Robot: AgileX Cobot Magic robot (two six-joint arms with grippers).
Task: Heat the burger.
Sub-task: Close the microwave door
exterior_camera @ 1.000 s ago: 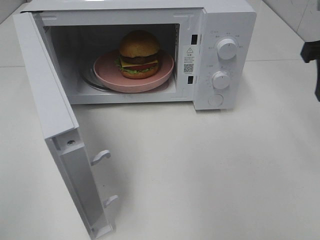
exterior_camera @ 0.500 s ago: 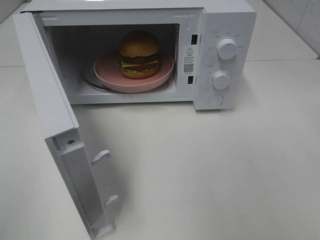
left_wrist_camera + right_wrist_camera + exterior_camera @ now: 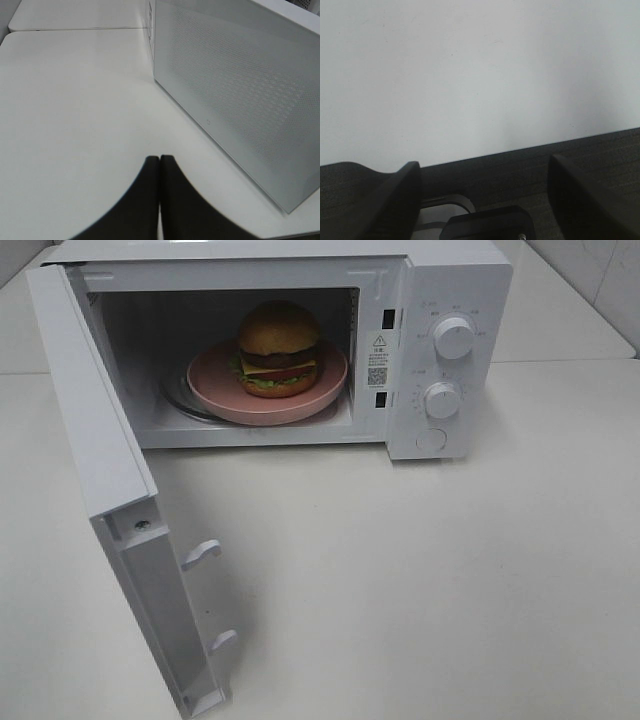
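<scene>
The burger [image 3: 278, 348] sits on a pink plate [image 3: 215, 390] inside the white microwave [image 3: 460, 280], whose door [image 3: 95, 440] stands wide open to the left. Neither gripper shows in the exterior high view. In the left wrist view my left gripper [image 3: 159, 162] is shut and empty, low over the white table beside the outside of the open door [image 3: 240, 90]. In the right wrist view my right gripper [image 3: 485, 172] is open and empty, at the table's edge over dark flooring. The burger is out of both wrist views.
Two knobs [image 3: 453, 338] and a round button [image 3: 431, 439] are on the microwave's right panel. Door latches [image 3: 203, 552] stick out from the door's inner edge. The white table [image 3: 420, 580] spreads in front of the microwave.
The right arm, seen at the right edge one second ago, has left the exterior high view. The burger, plate and door have not moved.
</scene>
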